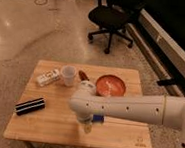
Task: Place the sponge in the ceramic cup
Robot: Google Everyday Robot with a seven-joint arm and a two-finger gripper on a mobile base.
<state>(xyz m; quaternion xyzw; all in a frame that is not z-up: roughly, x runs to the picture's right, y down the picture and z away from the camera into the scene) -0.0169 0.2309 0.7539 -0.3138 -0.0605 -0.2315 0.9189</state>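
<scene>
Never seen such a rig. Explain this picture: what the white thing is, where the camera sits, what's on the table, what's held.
The thick white tube is a mobile robot's single arm. One camera looks down on the light wooden table from above; its mount is unknown. The arm's hand hangs low over the table's front middle, the small bright blue sponge right beside it; whether it grips it cannot be seen. Farther back stand a plain white ceramic cup, a wide orange-red bowl and a white box; at the left lies a black bar with white stripes.
</scene>
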